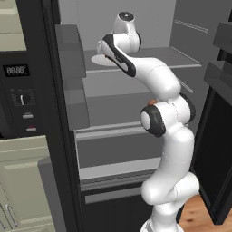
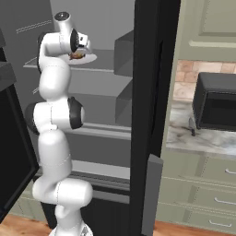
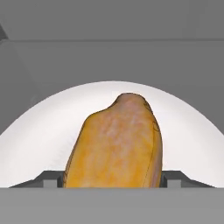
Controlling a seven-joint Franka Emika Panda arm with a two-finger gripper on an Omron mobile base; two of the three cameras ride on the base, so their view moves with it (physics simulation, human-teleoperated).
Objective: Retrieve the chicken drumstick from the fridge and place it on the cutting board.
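The arm is reached deep into the fridge, whose doors are swung wide so that the shelves are laid open to it. The gripper is brought down over the white plate on the upper shelf, and in the hand view the chicken drumstick is seen lying on that plate, rising directly between the two dark fingertips. The fingers are set on either side of the meat, each tip just at its flank; whether they are already pressed against it or are a little apart from it cannot be told from these pictures. The hand is judged to be lined up along the drumstick's length so that the narrow width is spanned by the jaws.

From the right base view, the plate is seen just in front of the hand, with a small brownish patch on it that is taken to be the drumstick. Nothing else can be made out on the plate. Below the plate's shelf, a small orange-red object is glimpsed behind the arm's elbow on a lower shelf. The grey door bins beside the plate appear to hold nothing visible.

The drumstick is thus not yet lifted from the plate. No cutting board can be identified on the counter to the right of the fridge, where a dark microwave is set.
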